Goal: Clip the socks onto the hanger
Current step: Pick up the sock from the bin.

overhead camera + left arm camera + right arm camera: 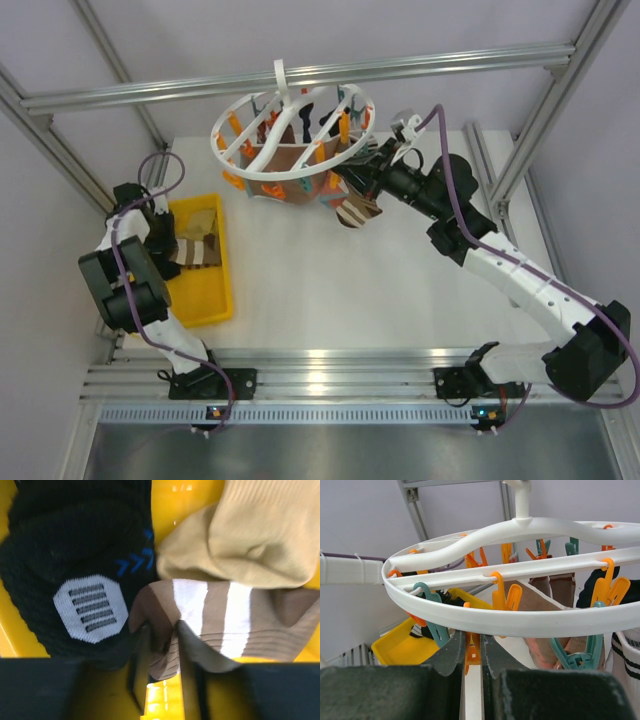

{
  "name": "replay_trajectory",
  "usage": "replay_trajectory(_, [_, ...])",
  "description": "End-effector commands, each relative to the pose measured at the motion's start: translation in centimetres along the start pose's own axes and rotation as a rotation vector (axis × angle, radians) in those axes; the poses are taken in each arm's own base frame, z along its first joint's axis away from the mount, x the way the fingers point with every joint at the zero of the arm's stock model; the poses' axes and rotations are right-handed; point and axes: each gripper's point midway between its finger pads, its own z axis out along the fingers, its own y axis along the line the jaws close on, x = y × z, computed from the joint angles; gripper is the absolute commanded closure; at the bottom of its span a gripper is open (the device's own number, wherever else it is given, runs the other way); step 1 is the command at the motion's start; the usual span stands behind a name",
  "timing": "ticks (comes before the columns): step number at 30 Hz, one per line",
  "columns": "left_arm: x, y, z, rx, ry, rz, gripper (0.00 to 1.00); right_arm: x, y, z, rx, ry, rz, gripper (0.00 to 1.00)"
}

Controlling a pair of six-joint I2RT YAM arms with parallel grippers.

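The white round hanger (290, 125) hangs from the rail at the back, with orange and teal clips and several socks clipped on it; it also fills the right wrist view (520, 575). My right gripper (472, 647) is shut on an orange clip (472, 652) under the ring's near rim. My left gripper (162, 652) is down in the yellow tray, closing on the edge of a brown-and-cream striped sock (215, 620). A black sock (75, 565) lies to its left and a tan sock (245, 535) behind it.
The yellow tray (210, 295) sits at the table's left edge. Aluminium frame posts stand at both sides, and a rail (450, 62) crosses the back. A striped sock (355, 212) hangs low from the hanger near my right gripper (362, 170).
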Motion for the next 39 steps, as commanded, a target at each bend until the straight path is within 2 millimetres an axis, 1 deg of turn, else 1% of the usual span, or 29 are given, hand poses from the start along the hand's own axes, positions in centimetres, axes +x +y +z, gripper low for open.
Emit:
replay_trajectory(1, [-4.1, 0.2, -1.0, -0.032, -0.119, 0.042, 0.72, 1.1, -1.2, -0.4, 0.024, 0.033, 0.002, 1.00])
replay_trajectory(2, [-4.4, 0.0, -1.3, -0.026, -0.128, 0.044, 0.80, 1.1, -1.2, -0.4, 0.024, 0.033, 0.004, 1.00])
replay_trajectory(3, [-4.3, -0.4, -1.6, -0.020, -0.124, 0.051, 0.84, 1.3, -1.3, -0.5, 0.027, 0.038, 0.004, 1.00])
replay_trajectory(5, [-4.8, -0.7, -3.0, -0.023, -0.147, 0.074, 0.89, 1.3, -1.2, -0.8, 0.023, 0.039, 0.004, 1.00])
replay_trajectory(6, [-4.9, -0.8, -3.4, -0.025, -0.150, 0.080, 0.97, 1.3, -1.2, -0.9, 0.023, 0.041, 0.003, 1.00])
replay_trajectory(7, [-5.1, -0.9, -4.4, -0.032, -0.166, 0.090, 1.00, 1.4, -1.2, -0.9, 0.023, 0.042, 0.003, 1.00])
replay_trajectory(9, [-5.3, -0.9, -5.5, -0.040, -0.185, 0.099, 1.00, 1.4, -1.1, -1.1, 0.022, 0.043, 0.003, 1.00])
replay_trajectory(10, [-5.7, -1.0, -6.8, -0.045, -0.212, 0.115, 1.00, 1.3, -1.0, -1.2, 0.021, 0.040, 0.002, 1.00])
replay_trajectory(12, [-6.7, -1.3, -8.3, -0.039, -0.259, 0.124, 1.00, 1.4, -1.1, -1.3, 0.022, 0.043, -0.001, 1.00])
replay_trajectory(13, [-7.3, -1.5, -9.7, -0.040, -0.294, 0.135, 1.00, 1.3, -0.9, -1.3, 0.018, 0.041, -0.002, 1.00])
replay_trajectory(15, [-8.7, -1.8, -11.6, -0.032, -0.347, 0.134, 1.00, 1.2, -0.9, -1.3, 0.016, 0.040, -0.006, 1.00])
replay_trajectory(16, [-9.1, -2.5, -12.4, -0.001, -0.360, 0.140, 1.00, 1.3, -0.9, -1.3, 0.017, 0.041, -0.004, 1.00])
replay_trajectory(17, [-9.9, -3.0, -13.8, 0.020, -0.372, 0.141, 1.00, 1.2, -0.8, -1.4, 0.015, 0.041, -0.007, 1.00])
replay_trajectory(18, [-10.2, -3.1, -14.5, 0.040, -0.372, 0.132, 1.00, 1.3, -0.9, -1.4, 0.019, 0.043, -0.006, 1.00])
replay_trajectory(19, [-10.8, -4.0, -15.2, 0.105, -0.384, 0.109, 1.00, 1.2, -0.9, -1.4, 0.017, 0.042, -0.008, 1.00])
replay_trajectory(20, [-12.4, -4.2, -17.2, 0.124, -0.434, 0.113, 1.00, 1.3, -0.8, -1.5, 0.017, 0.042, -0.009, 1.00])
replay_trajectory(21, [-12.1, -4.4, -17.9, 0.152, -0.418, 0.098, 1.00, 1.3, -0.9, -1.5, 0.019, 0.045, -0.008, 1.00])
replay_trajectory(23, [-12.6, -5.5, -19.9, 0.204, -0.452, 0.127, 1.00, 1.1, -0.8, -1.6, 0.020, 0.042, -0.013, 1.00])
replay_trajectory(24, [-12.2, -5.7, -20.4, 0.218, -0.453, 0.147, 1.00, 1.0, -0.9, -1.7, 0.023, 0.041, -0.013, 1.00])
replay_trajectory(25, [-11.9, -6.1, -21.6, 0.225, -0.477, 0.170, 1.00, 0.9, -0.8, -1.7, 0.021, 0.040, -0.015, 1.00])
replay_trajectory(27, [-11.0, -6.7, -22.2, 0.242, -0.481, 0.195, 1.00, 0.8, -0.7, -1.8, 0.020, 0.039, -0.021, 1.00])
replay_trajectory(28, [-10.4, -6.9, -23.0, 0.236, -0.488, 0.218, 1.00, 0.7, -0.7, -1.8, 0.020, 0.037, -0.022, 1.00])
replay_trajectory(30, [-9.7, -6.9, -23.6, 0.235, -0.488, 0.226, 1.00, 0.7, -0.7, -1.9, 0.021, 0.040, -0.024, 1.00])
replay_trajectory(31, [-9.1, -7.1, -24.4, 0.236, -0.494, 0.235, 1.00, 0.6, -0.6, -1.9, 0.019, 0.038, -0.026, 1.00])
replay_trajectory(33, [-8.5, -7.1, -25.2, 0.248, -0.503, 0.246, 1.00, 0.7, -0.6, -2.0, 0.019, 0.040, -0.024, 1.00])
replay_trajectory(34, [-8.2, -7.3, -26.1, 0.245, -0.522, 0.262, 1.00, 0.5, -0.6, -2.1, 0.021, 0.036, -0.026, 1.00])
replay_trajectory(36, [-7.1, -7.6, -26.7, 0.258, -0.520, 0.284, 1.00, 0.5, -0.6, -2.2, 0.020, 0.039, -0.028, 1.00])
replay_trajectory(37, [-6.7, -8.1, -27.7, 0.261, -0.545, 0.325, 1.00, 0.5, -0.5, -2.3, 0.020, 0.037, -0.028, 1.00])
replay_trajectory(39, [-6.1, -8.6, -28.5, 0.272, -0.558, 0.386, 1.00, 0.5, -0.5, -2.3, 0.021, 0.040, -0.030, 1.00])
